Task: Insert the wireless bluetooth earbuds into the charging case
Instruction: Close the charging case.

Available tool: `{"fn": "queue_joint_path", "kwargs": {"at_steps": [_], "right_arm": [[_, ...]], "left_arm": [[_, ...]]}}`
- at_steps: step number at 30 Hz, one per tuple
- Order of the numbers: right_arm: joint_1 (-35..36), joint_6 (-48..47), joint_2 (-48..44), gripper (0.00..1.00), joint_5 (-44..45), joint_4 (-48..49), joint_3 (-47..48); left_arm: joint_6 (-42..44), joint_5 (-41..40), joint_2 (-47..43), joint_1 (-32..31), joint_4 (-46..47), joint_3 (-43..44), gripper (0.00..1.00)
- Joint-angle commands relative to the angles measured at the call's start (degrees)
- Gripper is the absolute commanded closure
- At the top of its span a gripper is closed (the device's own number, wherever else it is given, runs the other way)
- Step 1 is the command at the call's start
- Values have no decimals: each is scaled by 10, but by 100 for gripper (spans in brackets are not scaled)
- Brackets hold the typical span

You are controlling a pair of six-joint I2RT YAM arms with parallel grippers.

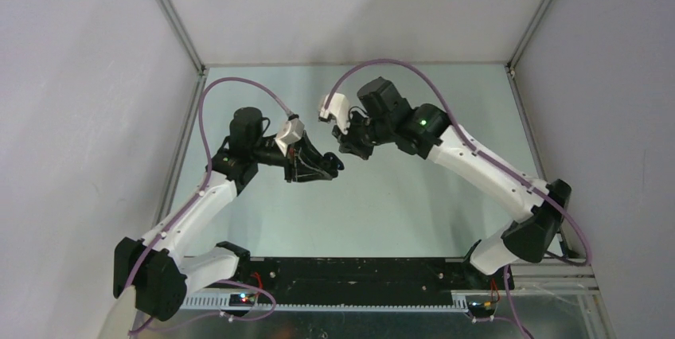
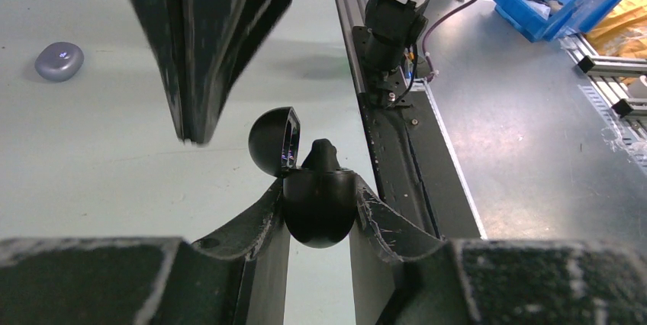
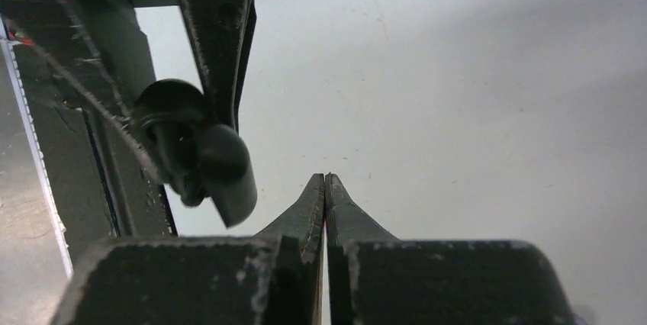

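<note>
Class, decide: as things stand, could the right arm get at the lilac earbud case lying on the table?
Probably yes. The lilac earbud case lies alone on bare table, with the right gripper hanging close by and nothing between them. Its fingers are shut, so they would need to open first.

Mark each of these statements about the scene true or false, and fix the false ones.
1. The left gripper grips the black charging case. True.
2. The case's lid is closed. False: it stands open.
3. The right gripper has its fingers spread wide. False: they are pressed together.
4. A pale lilac object lies on the table, apart from both grippers. True.
5. A black earbud sticks up out of the case. True.
</note>
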Motion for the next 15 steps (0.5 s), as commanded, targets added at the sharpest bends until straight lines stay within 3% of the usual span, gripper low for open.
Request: {"fn": "queue_joint_path", "kwargs": {"at_steps": [1, 7, 12, 15], "right_arm": [[15, 17, 10, 99, 19, 36, -3], [17, -2, -2, 99, -63, 2, 8], [17, -20, -8, 99, -131, -40, 23], [19, -26, -9, 99, -158, -54, 29]], "left_arm": [[1, 23, 2, -2, 11, 16, 97], [1, 6, 1, -2, 9, 16, 95], [-1, -10, 2, -2, 10, 16, 82], [-2, -16, 3, -2, 11, 17, 81]]}}
